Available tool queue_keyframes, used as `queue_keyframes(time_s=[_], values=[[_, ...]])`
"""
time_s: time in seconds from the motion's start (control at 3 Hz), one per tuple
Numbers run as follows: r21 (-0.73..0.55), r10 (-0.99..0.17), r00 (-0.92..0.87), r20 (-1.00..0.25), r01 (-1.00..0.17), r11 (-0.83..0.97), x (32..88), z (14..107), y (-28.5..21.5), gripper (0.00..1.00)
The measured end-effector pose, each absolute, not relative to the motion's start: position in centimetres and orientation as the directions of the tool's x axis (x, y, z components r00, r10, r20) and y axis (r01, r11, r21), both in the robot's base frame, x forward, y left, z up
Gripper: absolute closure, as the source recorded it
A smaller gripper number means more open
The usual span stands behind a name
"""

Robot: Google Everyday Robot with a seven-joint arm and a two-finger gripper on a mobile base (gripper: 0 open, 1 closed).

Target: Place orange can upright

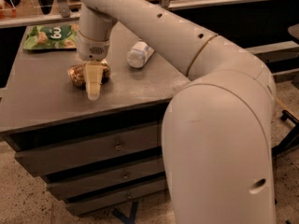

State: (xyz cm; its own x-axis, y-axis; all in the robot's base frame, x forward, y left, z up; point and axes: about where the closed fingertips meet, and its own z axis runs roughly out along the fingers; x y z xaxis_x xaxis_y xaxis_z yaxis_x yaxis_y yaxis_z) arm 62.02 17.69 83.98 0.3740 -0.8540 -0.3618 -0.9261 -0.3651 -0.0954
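The orange can (77, 74) lies on its side on the grey cabinet top (42, 106), left of the middle, shiny orange-gold with dark markings. My gripper (93, 85) hangs down at a slight tilt from the white arm, right over and in front of the can, and covers the can's middle. Its pale tip reaches the tabletop just in front of the can. The can's ends show on either side of it.
A green snack bag (51, 35) lies at the back left. A clear plastic bottle with a white label (139, 54) lies on its side to the right of the can. The cabinet has drawers (93, 148) below. My large white arm fills the right side.
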Motion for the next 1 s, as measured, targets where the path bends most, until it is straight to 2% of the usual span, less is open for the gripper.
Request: queue_keyframes(time_s=[0.67,1.0], values=[[-0.05,-0.896,0.328,-0.301,-0.943,-0.328,63.2,83.7,18.0,0.0],[-0.025,-0.919,0.303,-0.251,-0.951,-0.307,63.7,83.8,18.5,0.16]])
